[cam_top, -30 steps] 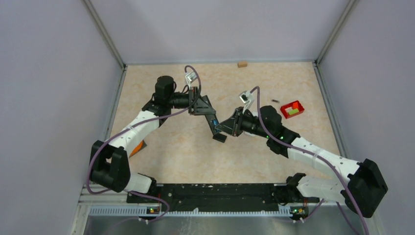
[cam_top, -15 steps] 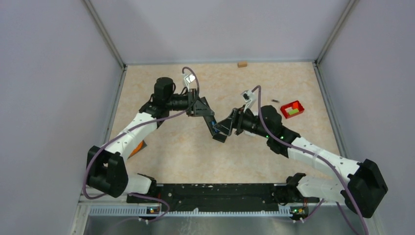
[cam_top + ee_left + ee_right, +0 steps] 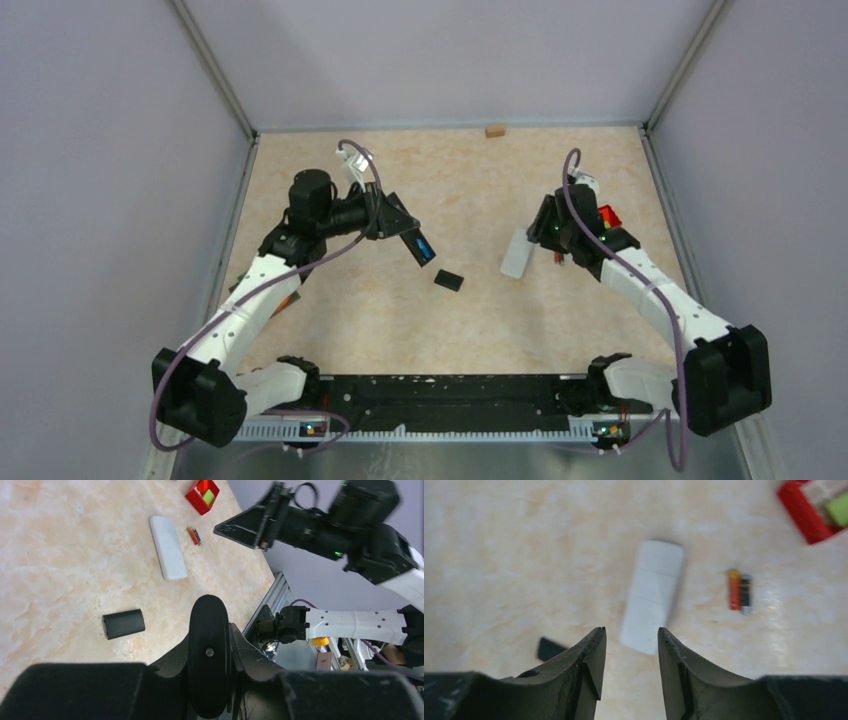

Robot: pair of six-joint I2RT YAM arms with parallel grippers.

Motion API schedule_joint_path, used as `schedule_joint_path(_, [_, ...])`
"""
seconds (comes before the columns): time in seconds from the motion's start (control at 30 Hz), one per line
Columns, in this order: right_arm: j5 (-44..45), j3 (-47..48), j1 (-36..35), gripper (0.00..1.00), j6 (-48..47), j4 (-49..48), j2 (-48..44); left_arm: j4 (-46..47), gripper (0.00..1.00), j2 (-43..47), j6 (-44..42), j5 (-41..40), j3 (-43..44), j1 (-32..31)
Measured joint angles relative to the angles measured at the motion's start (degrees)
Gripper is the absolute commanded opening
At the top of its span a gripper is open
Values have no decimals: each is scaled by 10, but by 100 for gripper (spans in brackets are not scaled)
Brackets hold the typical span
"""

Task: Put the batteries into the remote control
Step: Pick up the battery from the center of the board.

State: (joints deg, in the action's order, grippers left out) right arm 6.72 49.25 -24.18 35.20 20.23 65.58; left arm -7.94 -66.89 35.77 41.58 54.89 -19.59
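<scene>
The left pincer (image 3: 398, 225) grips the black remote (image 3: 421, 250) above the table (image 3: 350, 320). A black cover (image 3: 449, 281) lies below it. The right pincer (image 3: 631, 632), jaws apart and empty, hovers over a white slab (image 3: 653, 595), with two batteries (image 3: 739, 590) just beside that. Fetching a battery seems in hand: shift over, drop, pinch one of the touching pair. A second ago this pincer was at the remote; it has swung right.
</scene>
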Motion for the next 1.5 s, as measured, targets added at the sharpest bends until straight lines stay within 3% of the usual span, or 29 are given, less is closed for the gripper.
schedule_joint_path(0.23, [67,-12,88,27,-36,64,93,51,0,29,0,15,-19,0])
schedule_joint_path(0.53, [88,7,98,25,-71,46,226,72,0,29,3,31,-22,0])
schedule_joint_path(1.07, [107,31,111,25,-94,16,267,86,0,29,10,56,-23,0])
schedule_joint_path(1.5, [74,30,118,15,-97,-13,287,94,0,29,16,58,-25,0])
